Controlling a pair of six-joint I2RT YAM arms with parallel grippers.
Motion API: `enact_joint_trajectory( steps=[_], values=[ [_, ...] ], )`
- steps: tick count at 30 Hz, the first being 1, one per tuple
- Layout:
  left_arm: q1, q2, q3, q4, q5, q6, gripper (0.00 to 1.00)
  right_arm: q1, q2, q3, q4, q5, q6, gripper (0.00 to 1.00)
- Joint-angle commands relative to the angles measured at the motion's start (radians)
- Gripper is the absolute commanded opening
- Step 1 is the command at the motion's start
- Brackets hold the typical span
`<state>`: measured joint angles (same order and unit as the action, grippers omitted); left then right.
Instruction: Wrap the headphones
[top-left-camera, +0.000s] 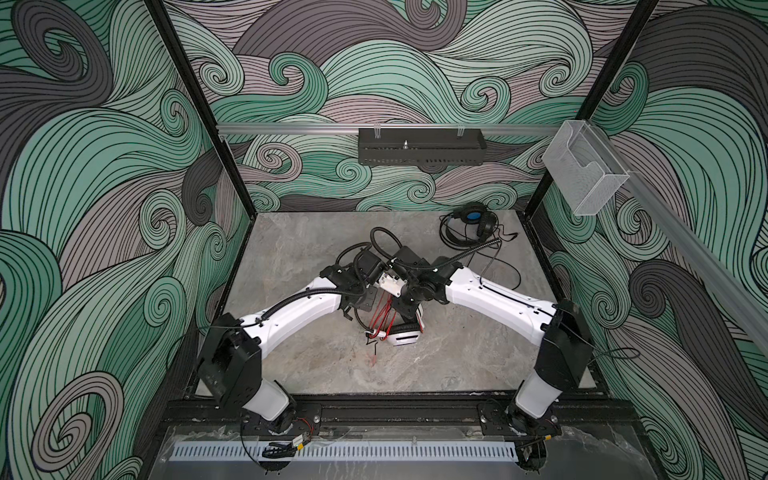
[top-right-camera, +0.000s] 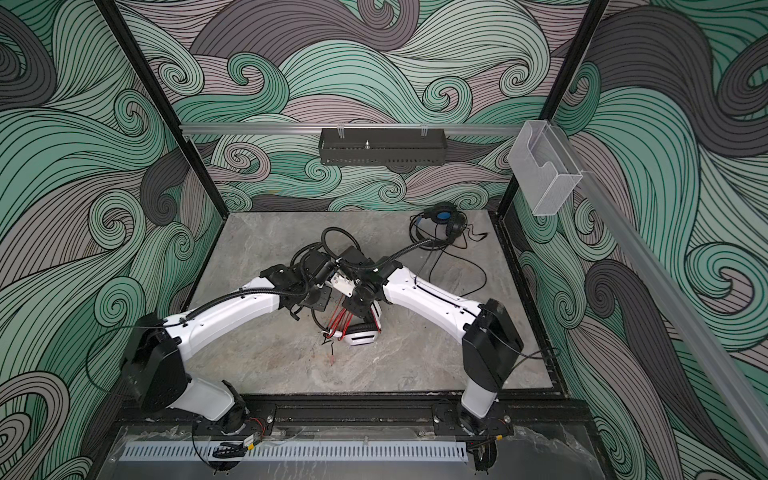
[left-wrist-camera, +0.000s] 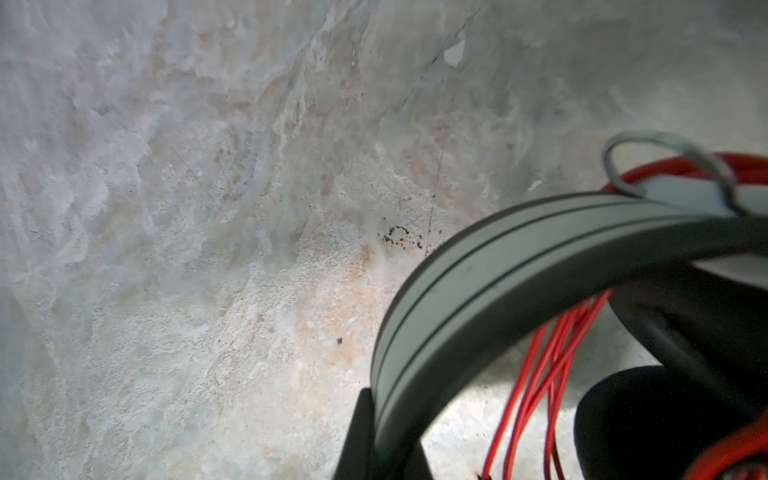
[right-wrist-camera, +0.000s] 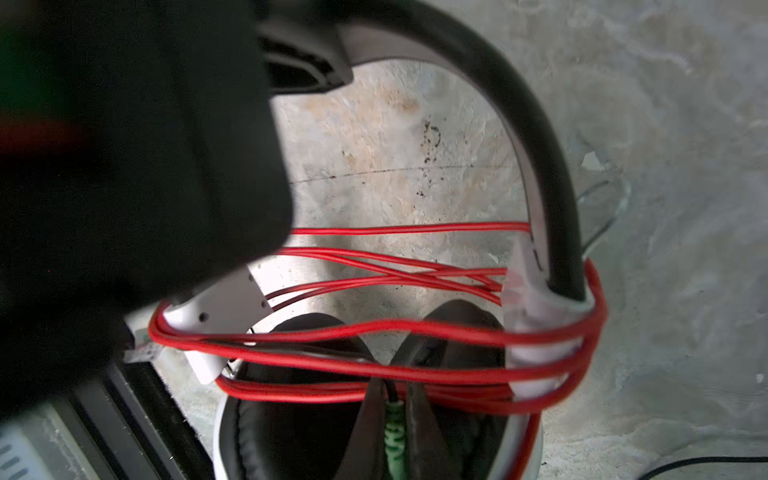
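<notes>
The white headphones (top-left-camera: 405, 337), red cord (top-left-camera: 384, 316) wound across them, were held up above the table's (top-left-camera: 316, 374) middle; black headphones (top-left-camera: 469, 226) lay far right, black cord (top-left-camera: 509, 237) loose.

No text, brand, number or sign can be read in any view. The only marks like lettering are pale strokes on the green plug (right-wrist-camera: 392, 441), at the lower middle of the right wrist view in front of the white headphones (right-wrist-camera: 224, 309). They are too blurred to make out.
</notes>
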<state>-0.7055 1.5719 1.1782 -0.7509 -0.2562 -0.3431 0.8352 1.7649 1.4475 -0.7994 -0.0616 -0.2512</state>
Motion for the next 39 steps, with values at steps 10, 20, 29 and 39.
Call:
enact_joint_trajectory(
  steps=[10,20,29,39],
  values=[
    [0.03,0.141,0.014,0.173,0.237,-0.082,0.0,-0.105,0.186,-0.002,0.162,-0.066,0.125,0.03],
    [0.046,0.146,-0.005,0.205,0.291,-0.098,0.0,-0.12,0.144,-0.06,0.206,-0.044,0.168,0.38],
    [0.06,0.159,-0.011,0.213,0.304,-0.118,0.0,-0.12,-0.056,-0.149,0.16,-0.036,0.173,0.4],
    [0.079,0.17,0.013,0.179,0.33,-0.141,0.0,-0.1,-0.319,-0.254,0.079,-0.059,0.192,0.52]
  ],
)
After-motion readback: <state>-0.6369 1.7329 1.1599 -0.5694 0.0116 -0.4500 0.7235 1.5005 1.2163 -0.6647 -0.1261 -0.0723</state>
